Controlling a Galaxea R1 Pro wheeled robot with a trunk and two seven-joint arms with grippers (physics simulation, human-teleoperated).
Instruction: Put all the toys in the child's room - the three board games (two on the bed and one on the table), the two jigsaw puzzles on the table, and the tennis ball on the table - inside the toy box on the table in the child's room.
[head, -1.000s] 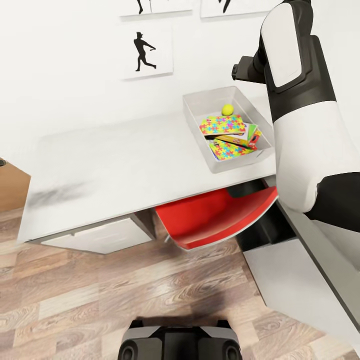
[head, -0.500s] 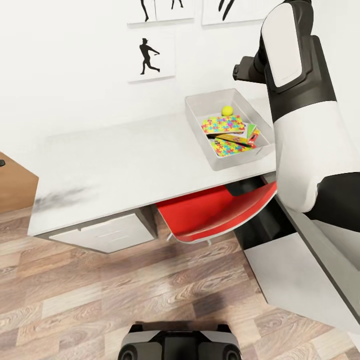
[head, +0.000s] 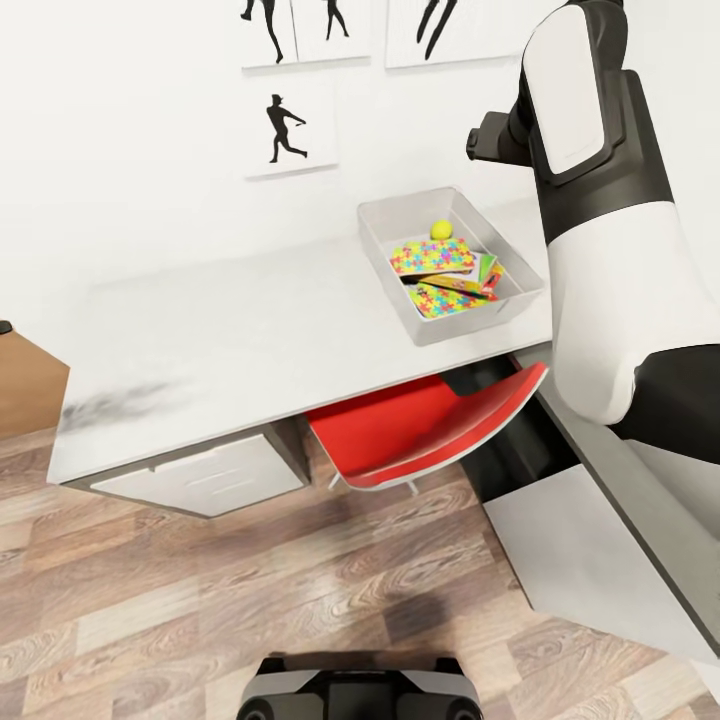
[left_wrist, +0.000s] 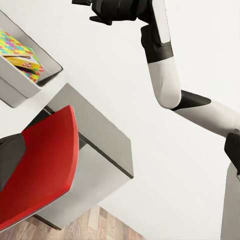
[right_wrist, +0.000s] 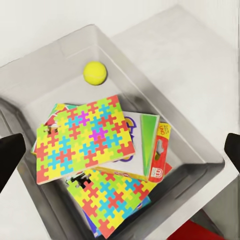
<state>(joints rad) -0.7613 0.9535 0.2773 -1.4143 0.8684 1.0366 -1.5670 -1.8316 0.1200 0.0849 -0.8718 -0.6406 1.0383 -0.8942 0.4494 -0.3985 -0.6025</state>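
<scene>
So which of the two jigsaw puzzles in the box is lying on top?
The jigsaw puzzle nearer the tennis ball; it shows whole, and its edge covers part of the other puzzle.

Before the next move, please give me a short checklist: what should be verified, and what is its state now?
1. Tennis ball inside toy box: ok.
2. Two jigsaw puzzles inside the box: ok.
3. All three board games inside: cannot tell; box edges show under the puzzles, but their number is unclear.
4. Table free of leftover toys: ok.
5. Right gripper empty over the box: ok, fingertips wide apart.
</scene>
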